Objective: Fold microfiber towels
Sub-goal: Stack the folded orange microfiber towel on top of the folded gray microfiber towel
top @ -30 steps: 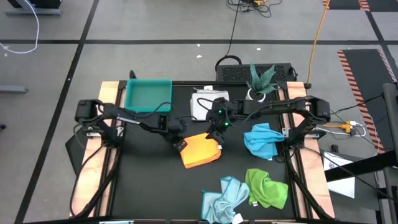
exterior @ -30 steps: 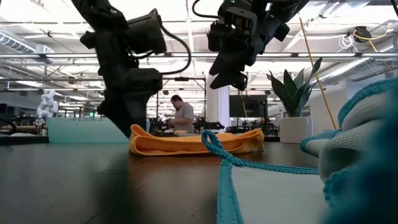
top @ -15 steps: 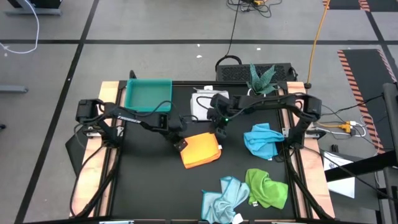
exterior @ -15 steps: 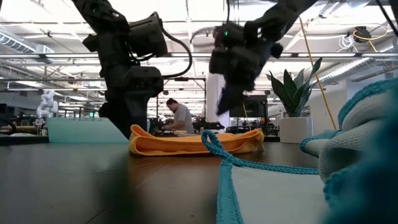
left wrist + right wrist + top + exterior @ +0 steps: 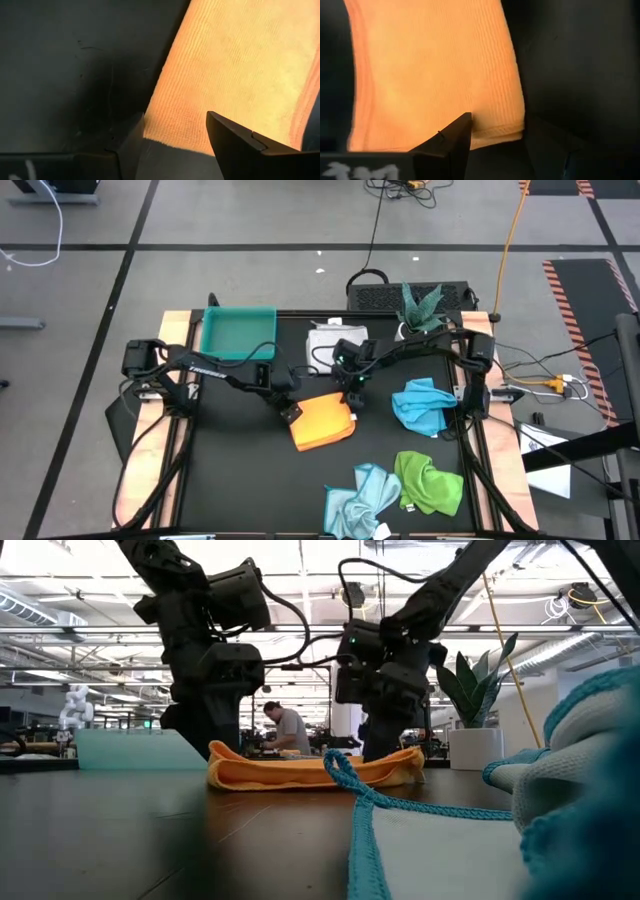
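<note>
Five towels: orange (image 5: 323,421), white (image 5: 326,341), bright blue (image 5: 422,406), green (image 5: 430,483), pale blue (image 5: 360,498). One teal tray (image 5: 238,333), one potted plant (image 5: 420,310).

Orange towel (image 5: 235,75) cut off by wrist-view edges; pale blue towel (image 5: 358,498) cropped at bottom edge.

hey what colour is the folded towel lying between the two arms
Yellow-orange. The folded towel shows best in the high view, on the dark table.
</note>
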